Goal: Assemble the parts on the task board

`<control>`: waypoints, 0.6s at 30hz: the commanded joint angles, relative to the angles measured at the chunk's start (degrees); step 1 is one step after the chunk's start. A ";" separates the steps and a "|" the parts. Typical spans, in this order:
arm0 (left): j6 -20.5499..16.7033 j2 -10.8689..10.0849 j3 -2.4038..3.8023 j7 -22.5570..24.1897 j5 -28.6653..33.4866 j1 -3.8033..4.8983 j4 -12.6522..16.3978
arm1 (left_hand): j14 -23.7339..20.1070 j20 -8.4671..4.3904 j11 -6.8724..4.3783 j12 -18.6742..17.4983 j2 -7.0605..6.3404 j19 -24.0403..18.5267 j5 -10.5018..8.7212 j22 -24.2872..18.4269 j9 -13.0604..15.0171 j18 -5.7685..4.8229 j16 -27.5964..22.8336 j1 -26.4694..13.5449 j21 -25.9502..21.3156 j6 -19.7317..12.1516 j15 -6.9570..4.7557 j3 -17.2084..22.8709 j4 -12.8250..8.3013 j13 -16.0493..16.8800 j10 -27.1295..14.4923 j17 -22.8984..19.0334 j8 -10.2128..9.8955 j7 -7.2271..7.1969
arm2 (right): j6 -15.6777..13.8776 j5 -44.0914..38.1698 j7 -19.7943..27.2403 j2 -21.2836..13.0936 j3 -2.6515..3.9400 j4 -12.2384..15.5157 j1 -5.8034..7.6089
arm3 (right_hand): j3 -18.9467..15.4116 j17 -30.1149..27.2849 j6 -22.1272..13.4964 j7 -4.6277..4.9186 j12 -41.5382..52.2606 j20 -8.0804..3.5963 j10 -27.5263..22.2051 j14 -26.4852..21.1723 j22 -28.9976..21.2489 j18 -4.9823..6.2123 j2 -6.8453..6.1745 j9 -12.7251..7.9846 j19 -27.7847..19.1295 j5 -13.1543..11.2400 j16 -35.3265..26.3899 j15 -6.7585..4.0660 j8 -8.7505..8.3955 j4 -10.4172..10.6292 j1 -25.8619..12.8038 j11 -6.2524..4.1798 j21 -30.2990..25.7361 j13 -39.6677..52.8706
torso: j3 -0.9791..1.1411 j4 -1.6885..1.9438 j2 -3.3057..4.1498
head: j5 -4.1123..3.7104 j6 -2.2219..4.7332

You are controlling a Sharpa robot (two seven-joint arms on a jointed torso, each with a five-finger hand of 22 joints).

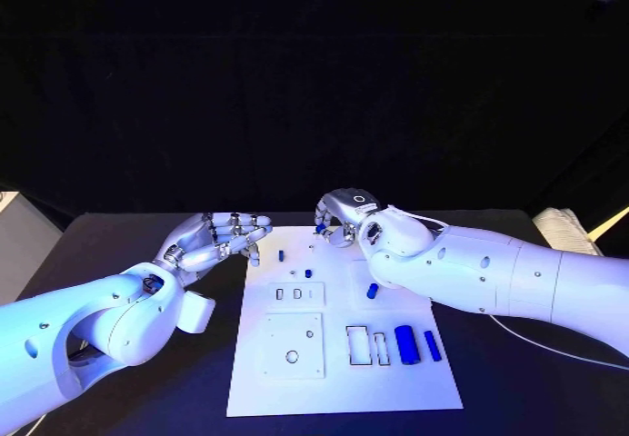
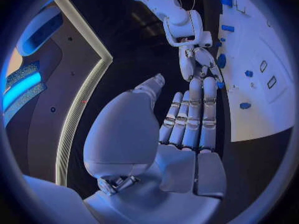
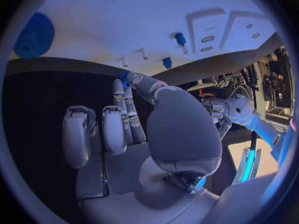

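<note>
Counts, head view: 1 white task board (image 1: 344, 363). Blue parts visible on it: 6 – a large cylinder (image 1: 406, 344), a slim bar (image 1: 433, 345) beside it, a small piece (image 1: 373, 291) mid-board, two tiny ones (image 1: 308, 272) further up, and one (image 1: 319, 227) at the right hand's fingertips. 2 hands were there: left hand (image 1: 216, 238), right hand (image 1: 352, 214).

White task board (image 1: 344, 381) flat mid-table, small blue parts (image 1: 405, 344) scattered across it
</note>
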 commanded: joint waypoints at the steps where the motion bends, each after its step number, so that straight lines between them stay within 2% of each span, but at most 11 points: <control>1: 1.15 0.19 0.05 0.22 -0.10 0.27 0.29 | -0.39 0.03 0.12 -0.18 0.57 -0.51 -0.22 0.07 0.07 0.79 0.35 -0.19 0.24 -0.43 -0.08 0.18 -0.30 -0.05 -0.36 -0.05 -0.38 0.12 | -0.37 0.05 0.58 0.57 0.02 -0.72 -0.18 | -0.24 -0.02 -0.38 -0.01 -0.20 -0.24 -0.02 2.61 3.75 -0.20 -0.22 0.05 1.80 0.12 0.28 -0.33 0.12 0.23 -0.22 0.04 0.25 0.02 | -0.03 0.13 0.21 | 0.10 0.01; 7: 1.03 0.14 0.05 0.15 -0.10 0.60 0.31 | -0.39 0.03 0.12 -0.18 0.57 -0.51 -0.22 0.07 0.07 0.79 0.35 -0.19 0.24 -0.43 -0.08 0.18 -0.30 -0.05 -0.36 -0.05 -0.38 0.12 | 0.08 0.11 0.64 1.40 0.02 -1.81 -0.29 | -0.22 -0.10 -0.41 0.00 -0.22 -0.24 -0.03 2.59 3.62 -0.18 -0.22 0.07 1.75 0.14 0.24 -0.32 0.10 0.24 -0.23 0.04 0.16 0.03 | -0.31 0.51 0.48 | -0.13 -0.06; 8: 1.02 0.14 0.05 0.14 -0.10 0.67 0.30 | -0.39 0.03 0.12 -0.18 0.57 -0.51 -0.22 0.07 0.07 0.79 0.35 -0.19 0.24 -0.43 -0.08 0.18 -0.30 -0.05 -0.36 -0.05 -0.38 0.12 | 0.22 0.12 0.63 1.49 0.02 -1.99 -0.30 | -0.22 -0.10 -0.41 0.00 -0.22 -0.24 -0.03 2.59 3.62 -0.18 -0.22 0.07 1.75 0.14 0.24 -0.32 0.10 0.24 -0.23 0.04 0.16 0.03 | -0.29 0.47 0.49 | -0.10 -0.14; 14: 0.97 0.00 0.05 0.10 -0.10 1.03 0.45 | -0.40 0.04 0.11 -0.12 0.62 -0.62 -0.23 0.19 0.10 0.80 0.43 -0.09 0.45 -0.40 -0.09 0.27 -0.37 -0.03 -0.35 -0.14 -0.38 0.11 | 0.94 0.09 0.59 1.72 0.00 -2.69 -0.32 | -0.22 -0.10 -0.41 0.00 -0.22 -0.24 -0.03 2.59 3.62 -0.18 -0.22 0.07 1.75 0.14 0.24 -0.32 0.10 0.24 -0.23 0.04 0.16 0.03 | -0.50 0.68 0.83 | -0.28 -0.19; 18: 0.94 -0.07 0.05 0.08 -0.10 1.19 0.48 | -0.40 0.04 0.11 -0.12 0.62 -0.62 -0.23 0.19 0.10 0.80 0.43 -0.09 0.45 -0.40 -0.09 0.27 -0.37 -0.03 -0.35 -0.14 -0.38 0.11 | 1.24 0.05 0.59 1.65 -0.01 -2.87 -0.33 | -0.19 -0.19 -0.52 0.02 -0.26 -0.23 -0.08 2.57 3.57 -0.16 -0.25 0.11 1.72 0.20 0.20 -0.31 0.05 0.25 -0.26 0.06 0.12 0.04 | -0.50 0.66 0.83 | -0.28 -0.19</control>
